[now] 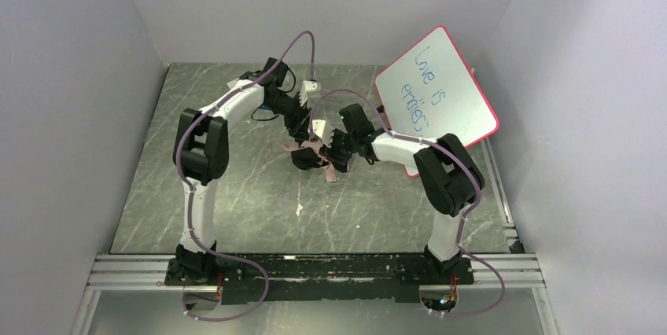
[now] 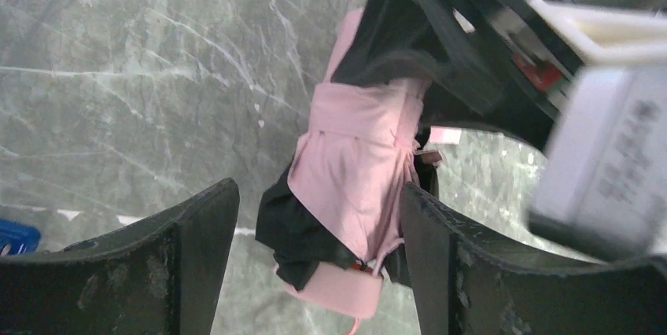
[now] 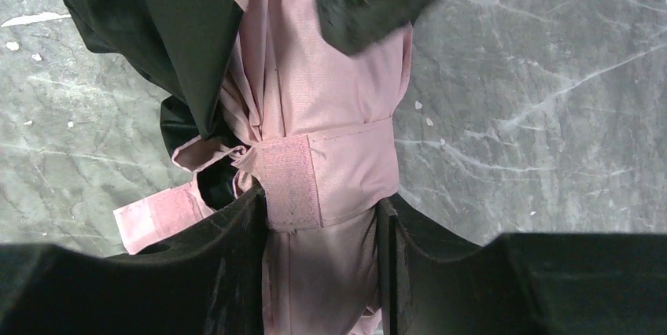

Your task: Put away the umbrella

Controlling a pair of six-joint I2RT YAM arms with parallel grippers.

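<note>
From above you see only that the umbrella (image 1: 313,156) sits in the middle of the table (image 1: 236,201), but your right wrist view shows the right gripper (image 3: 322,221) clamped on it at its strap (image 3: 292,182), and the left wrist view shows the left gripper (image 2: 318,229) spread wide around it (gap on one side).

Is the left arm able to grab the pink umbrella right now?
Probably yes. The left gripper is open, and the umbrella sits right between its fingers with nothing blocking. The right gripper is shut on the umbrella close by, so space is tight.
</note>
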